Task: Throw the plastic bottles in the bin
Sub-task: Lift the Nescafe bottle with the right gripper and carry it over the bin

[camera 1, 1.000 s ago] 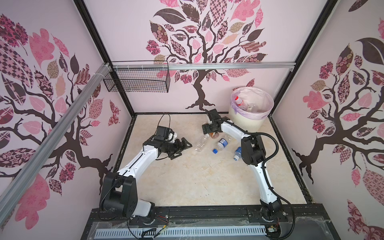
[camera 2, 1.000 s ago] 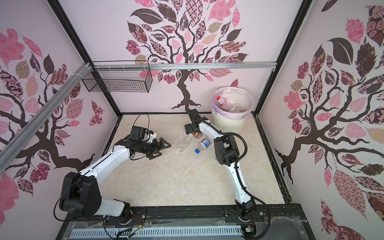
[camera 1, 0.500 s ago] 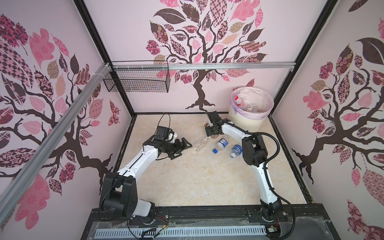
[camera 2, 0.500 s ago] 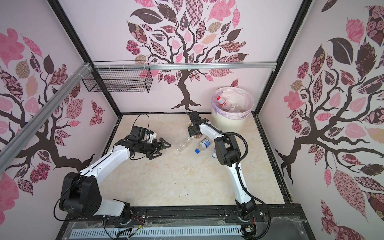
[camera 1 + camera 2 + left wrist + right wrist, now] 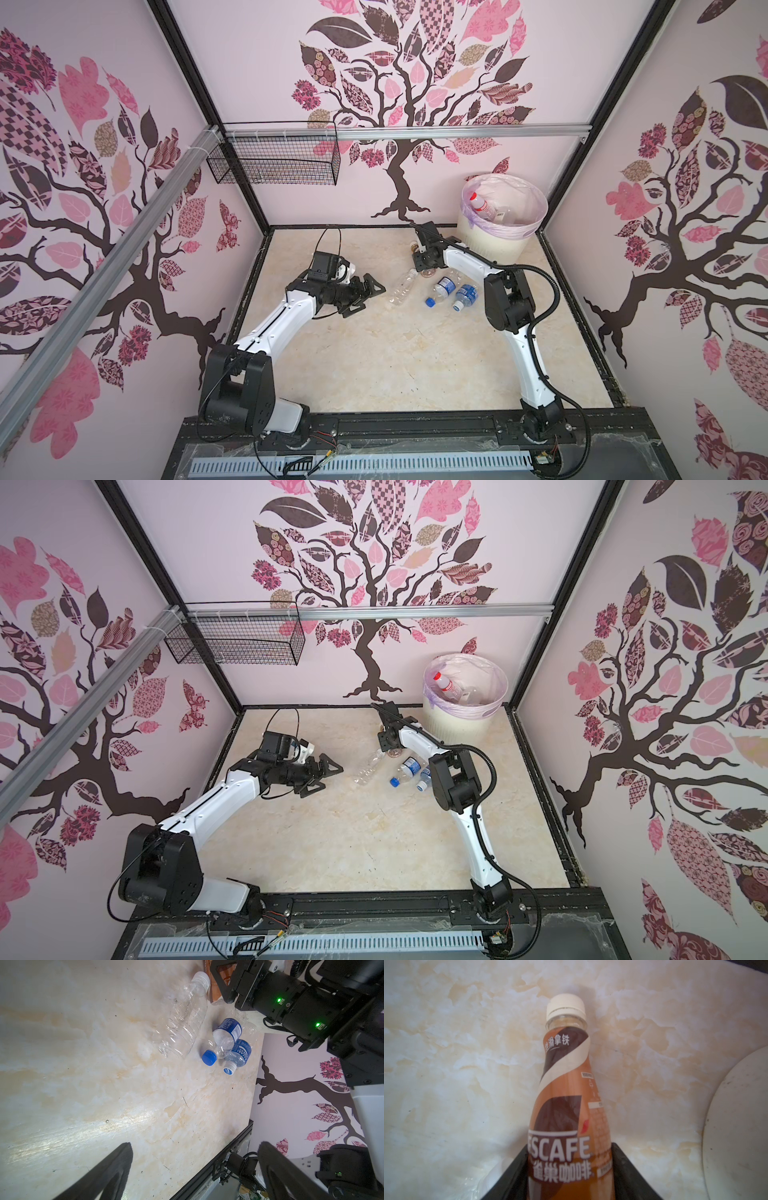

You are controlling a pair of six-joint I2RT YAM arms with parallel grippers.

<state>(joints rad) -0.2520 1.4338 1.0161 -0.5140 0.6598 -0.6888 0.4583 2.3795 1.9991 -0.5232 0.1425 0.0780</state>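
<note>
Toward the far side of the worktop, just left of the bin, is a coffee bottle. It has a brown-gold body, a cream cap and a dark brown and cream swirl on the label under white lettering. The cap points to the far side. The right claw is pinching it, one black finger pressed on each side low on the body. Whether the bottle rests on the surface or sits just off it, I cannot tell.

Just nearer lie three more: a clear bottle with a white cap and no label, crumpled along its length, and right of it two blue-labelled bottles side by side and touching, one blue-capped, one white-capped.

The bin, round, cream-white and ribbed with a lilac bag folded over its rim, stands in the far right corner. It holds a red-capped bottle leaning against the liner.

The left claw is spread wide and empty, just left of the clear bottle and pointing at it.
</note>
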